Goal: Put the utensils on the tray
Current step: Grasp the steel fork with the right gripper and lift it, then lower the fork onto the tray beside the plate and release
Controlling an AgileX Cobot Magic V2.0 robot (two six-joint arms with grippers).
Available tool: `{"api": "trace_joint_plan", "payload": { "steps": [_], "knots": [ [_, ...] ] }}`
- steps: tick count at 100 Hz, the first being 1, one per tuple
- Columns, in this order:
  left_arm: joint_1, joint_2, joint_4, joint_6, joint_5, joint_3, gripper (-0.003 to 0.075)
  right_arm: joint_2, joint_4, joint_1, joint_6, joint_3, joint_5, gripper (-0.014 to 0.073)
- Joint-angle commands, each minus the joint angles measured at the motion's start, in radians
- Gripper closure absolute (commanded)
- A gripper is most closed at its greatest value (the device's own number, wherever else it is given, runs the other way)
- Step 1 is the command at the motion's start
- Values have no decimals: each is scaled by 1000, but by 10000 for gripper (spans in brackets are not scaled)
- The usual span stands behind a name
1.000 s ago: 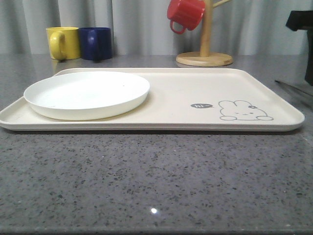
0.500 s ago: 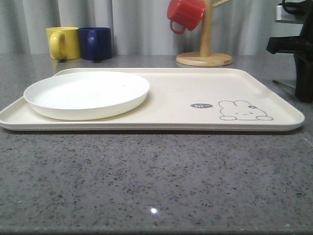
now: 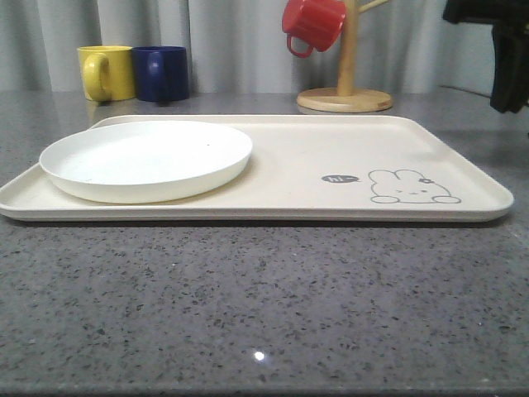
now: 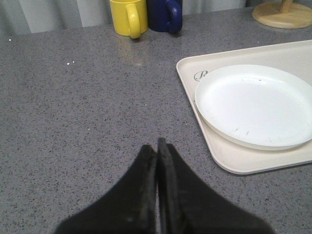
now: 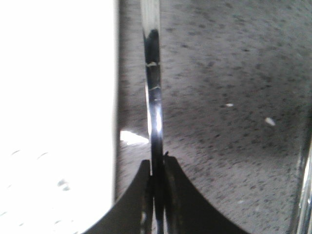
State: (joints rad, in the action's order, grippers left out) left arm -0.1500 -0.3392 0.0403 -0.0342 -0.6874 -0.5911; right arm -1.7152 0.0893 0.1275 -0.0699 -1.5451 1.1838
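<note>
The cream tray (image 3: 331, 157) lies flat on the grey speckled tabletop (image 3: 264, 306), with a round white plate (image 3: 147, 159) resting on its left half and a rabbit drawing (image 3: 412, 187) printed near its right front corner. Behind it stand a yellow mug (image 3: 107, 72) and a blue mug (image 3: 162, 73) side by side, and a red mug (image 3: 312, 25) hangs on a wooden mug stand (image 3: 345, 98). The left gripper (image 4: 157, 148) hovers over bare tabletop beside the tray's left edge, its fingers pressed together with nothing between them. The right gripper (image 5: 157, 170) is clamped on 1 slim shiny utensil (image 5: 153, 83), a thin metal shaft running out from between the fingers above the tabletop, just beside the tray's bright edge (image 5: 58, 97). Which utensil it is cannot be told
</note>
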Motion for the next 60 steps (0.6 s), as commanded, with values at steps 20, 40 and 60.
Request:
{"api": "trace_joint_plan", "payload": {
  "steps": [20, 40, 60],
  "knots": [
    [-6, -7, 12, 6, 73, -27, 739, 45, 5, 229, -65, -146, 57, 652],
    [-6, -7, 12, 6, 73, -27, 739, -1, -1, 371, -245, -157, 17, 652],
    [-6, -7, 12, 6, 73, -27, 739, -62, -7, 408, -443, -159, -21, 652]
  ]
}}
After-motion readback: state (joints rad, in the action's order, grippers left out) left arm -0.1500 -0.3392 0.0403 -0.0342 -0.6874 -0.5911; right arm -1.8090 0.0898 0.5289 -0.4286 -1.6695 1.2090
